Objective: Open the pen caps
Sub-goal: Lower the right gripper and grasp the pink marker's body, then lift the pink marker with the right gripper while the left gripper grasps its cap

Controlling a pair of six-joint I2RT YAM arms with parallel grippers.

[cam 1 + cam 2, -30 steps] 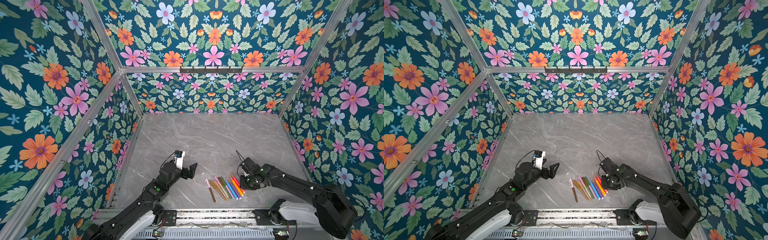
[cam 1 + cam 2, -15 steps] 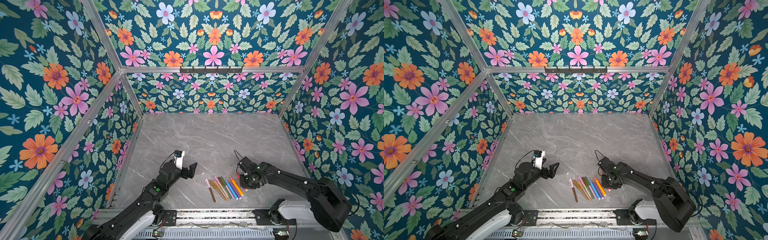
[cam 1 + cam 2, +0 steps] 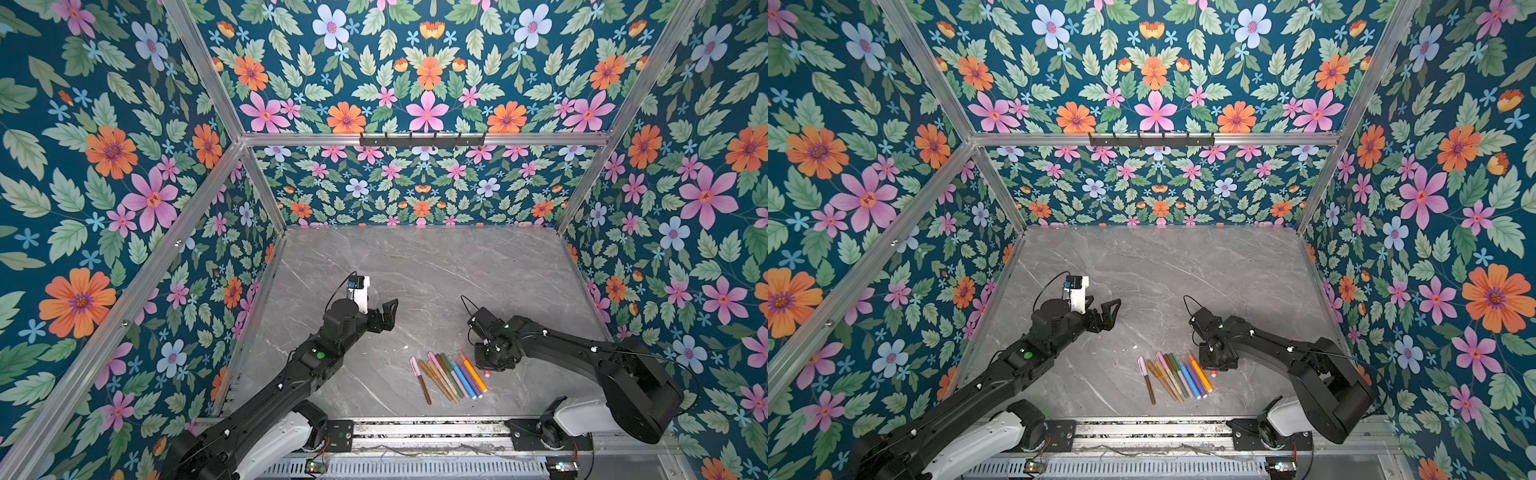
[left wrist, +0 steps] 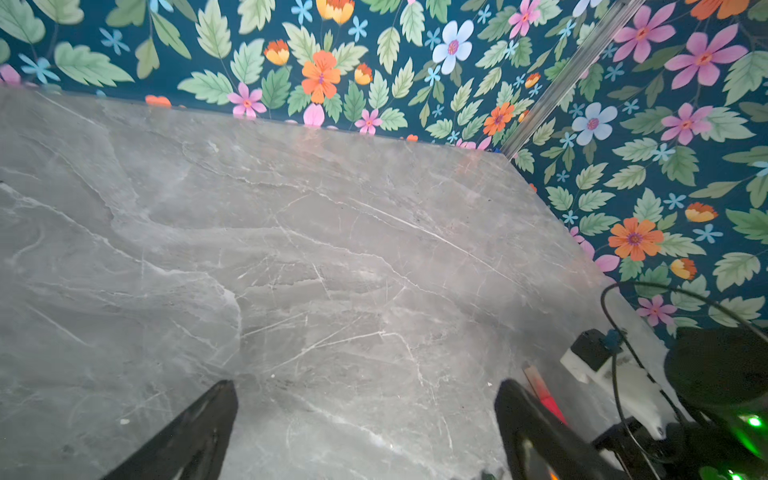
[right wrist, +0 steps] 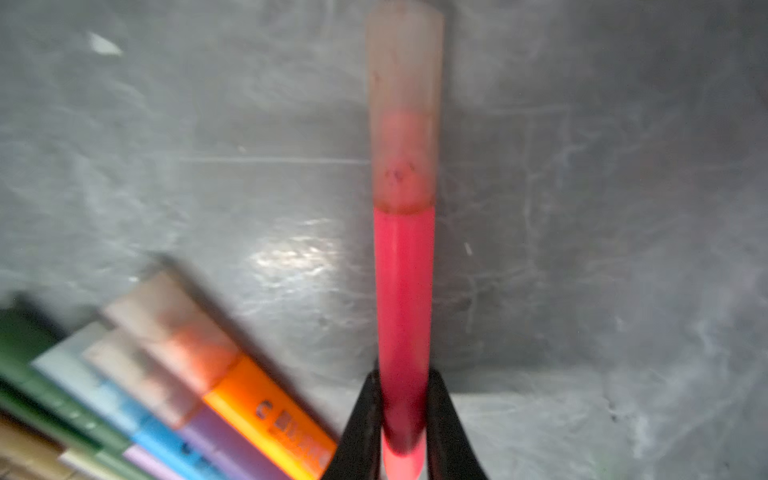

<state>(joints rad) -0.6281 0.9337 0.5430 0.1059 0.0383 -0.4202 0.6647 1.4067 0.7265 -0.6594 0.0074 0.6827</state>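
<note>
Now | left tool [image 4: 365, 388] agape, open table [image 4: 332, 249] ahead | right tool [image 5: 404, 378] clamps red pen [image 5: 403, 291] near front edge

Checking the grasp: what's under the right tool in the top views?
A red pen: only its end peeks out beneath the right tool; the rest is covered. Right wrist view shows it gripped by the barrel, cap on.

On the table [image 3: 415, 266], near its front edge, the row of pens [image 3: 451, 376] lies side by side, between the two arms. The right gripper [image 3: 490, 363] is just right of the row and clamps a single pen [image 5: 404, 291]; its cap [image 5: 404, 104] sits on the end away from the jaws. The left gripper [image 3: 376, 302] is left of the row and behind it, well apart.
</note>
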